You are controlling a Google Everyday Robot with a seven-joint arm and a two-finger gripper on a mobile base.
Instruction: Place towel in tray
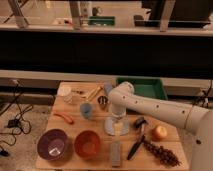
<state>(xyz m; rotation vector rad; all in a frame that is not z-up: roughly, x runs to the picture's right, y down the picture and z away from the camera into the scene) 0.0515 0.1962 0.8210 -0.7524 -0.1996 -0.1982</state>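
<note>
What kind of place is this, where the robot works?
Probably a robotics lab or office hall: a robot arm at a wooden table, loose cables beside it, glass railing behind. The pincer is low over the towel.

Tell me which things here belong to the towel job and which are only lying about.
Job: towel; green tray; gripper, down at the towel.
Lying about: purple bowl; orange bowl; blue cup; round orange fruit; black brush.
</note>
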